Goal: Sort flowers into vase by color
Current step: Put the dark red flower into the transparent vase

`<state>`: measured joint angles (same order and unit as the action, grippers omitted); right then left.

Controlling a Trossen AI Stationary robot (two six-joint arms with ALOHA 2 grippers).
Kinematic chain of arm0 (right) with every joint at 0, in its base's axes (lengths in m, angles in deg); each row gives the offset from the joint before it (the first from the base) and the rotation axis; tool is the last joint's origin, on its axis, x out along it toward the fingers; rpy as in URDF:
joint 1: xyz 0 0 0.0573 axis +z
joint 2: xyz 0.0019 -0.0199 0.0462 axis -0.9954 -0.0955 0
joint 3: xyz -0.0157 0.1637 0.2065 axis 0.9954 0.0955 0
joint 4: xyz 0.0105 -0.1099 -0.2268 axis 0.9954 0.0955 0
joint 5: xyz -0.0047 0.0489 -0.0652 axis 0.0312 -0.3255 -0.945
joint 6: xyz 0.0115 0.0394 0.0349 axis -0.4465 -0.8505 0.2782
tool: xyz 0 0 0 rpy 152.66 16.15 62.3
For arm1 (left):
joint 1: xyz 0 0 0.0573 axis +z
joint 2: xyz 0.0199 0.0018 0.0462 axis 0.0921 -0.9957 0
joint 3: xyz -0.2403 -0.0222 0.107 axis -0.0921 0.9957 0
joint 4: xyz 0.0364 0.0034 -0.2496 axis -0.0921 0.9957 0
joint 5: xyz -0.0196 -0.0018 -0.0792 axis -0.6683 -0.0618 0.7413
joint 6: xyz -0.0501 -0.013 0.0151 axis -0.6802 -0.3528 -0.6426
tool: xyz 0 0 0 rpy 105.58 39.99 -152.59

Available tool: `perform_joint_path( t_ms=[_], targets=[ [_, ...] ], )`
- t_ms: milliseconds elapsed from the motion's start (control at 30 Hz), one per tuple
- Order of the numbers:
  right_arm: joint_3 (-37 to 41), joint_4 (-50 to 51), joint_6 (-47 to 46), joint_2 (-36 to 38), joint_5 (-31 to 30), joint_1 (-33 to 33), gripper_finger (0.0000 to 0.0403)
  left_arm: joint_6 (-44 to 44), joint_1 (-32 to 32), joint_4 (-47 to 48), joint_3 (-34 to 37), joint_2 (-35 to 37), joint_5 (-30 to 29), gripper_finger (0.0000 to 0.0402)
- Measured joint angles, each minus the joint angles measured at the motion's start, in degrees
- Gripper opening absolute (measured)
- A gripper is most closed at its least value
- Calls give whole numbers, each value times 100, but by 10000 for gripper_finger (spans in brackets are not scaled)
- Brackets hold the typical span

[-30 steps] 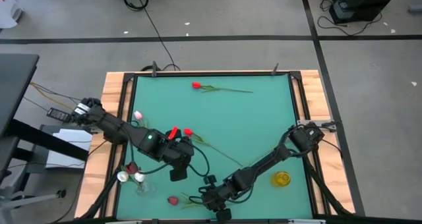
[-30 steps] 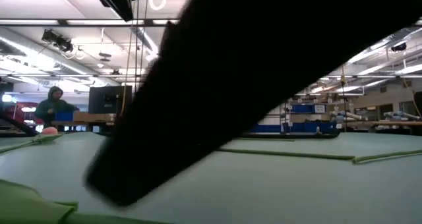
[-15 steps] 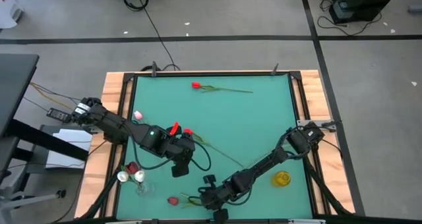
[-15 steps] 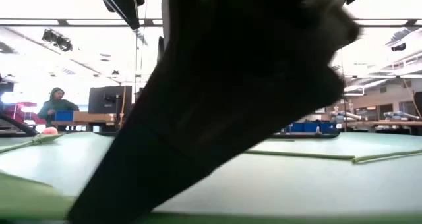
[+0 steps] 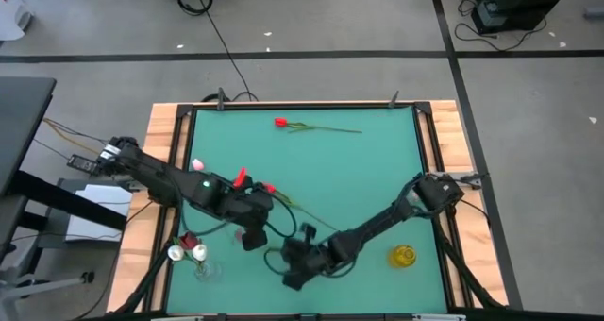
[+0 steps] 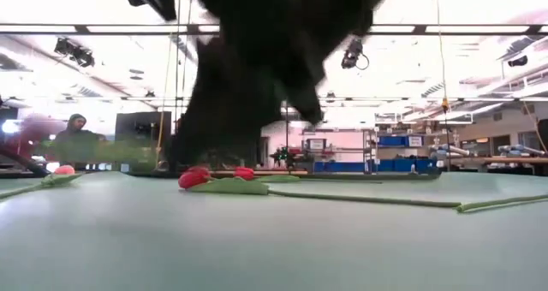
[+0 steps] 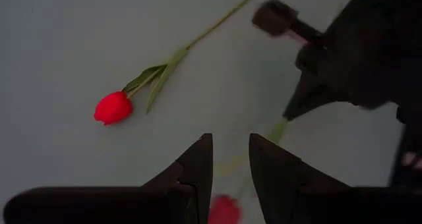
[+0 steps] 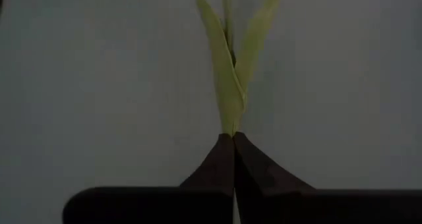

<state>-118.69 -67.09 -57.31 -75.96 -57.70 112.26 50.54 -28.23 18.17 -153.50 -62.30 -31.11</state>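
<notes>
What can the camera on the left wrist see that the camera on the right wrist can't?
Only the left wrist view shows a red tulip lying on the green table, a second red head below, and the other arm. Both wrist views show green leaves pinched by the shut right gripper. Both show dark fingers and table.

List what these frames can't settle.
- Left gripper: high view, hidden under its own arm.
- Vase: stem count, too small in high view.
</notes>
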Motion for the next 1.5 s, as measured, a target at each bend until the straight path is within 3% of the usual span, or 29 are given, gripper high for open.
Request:
perform_joint_path(
  t_ms=[167,400,567,700,833,967,1067,1267,1500],
  targets=[
    [-19,395,-659,507,-1016,-136,3,-273,15,-19,0,609,-347,103],
    [-24,539,-1034,1220,-2394,-418,2,-728,17,9,-11,1613,-1349,103],
    [-22,354,-507,1611,-2691,-708,2,-857,6,6,-11,2100,-1878,103],
    [-24,-297,338,1838,-2324,-940,2,-692,2,-1,-10,2173,-1966,115],
    [-22,-1115,972,2026,-1877,-1150,2,-684,28,-80,-9,2179,-2236,157],
    [-33,-2085,1493,2095,-1008,-1387,2,-371,28,-128,-9,2177,-2937,201],
    [-26,-2574,1642,2077,-453,-1526,2,-352,28,-268,-9,2191,-3145,219],
    [-26,-2756,1866,2082,34,-1719,2,278,18,-1080,-7,2186,-3173,217],
    [-26,-2818,2025,2082,361,-1888,2,679,-13,-1608,-2,2188,-3145,186]
  ],
)
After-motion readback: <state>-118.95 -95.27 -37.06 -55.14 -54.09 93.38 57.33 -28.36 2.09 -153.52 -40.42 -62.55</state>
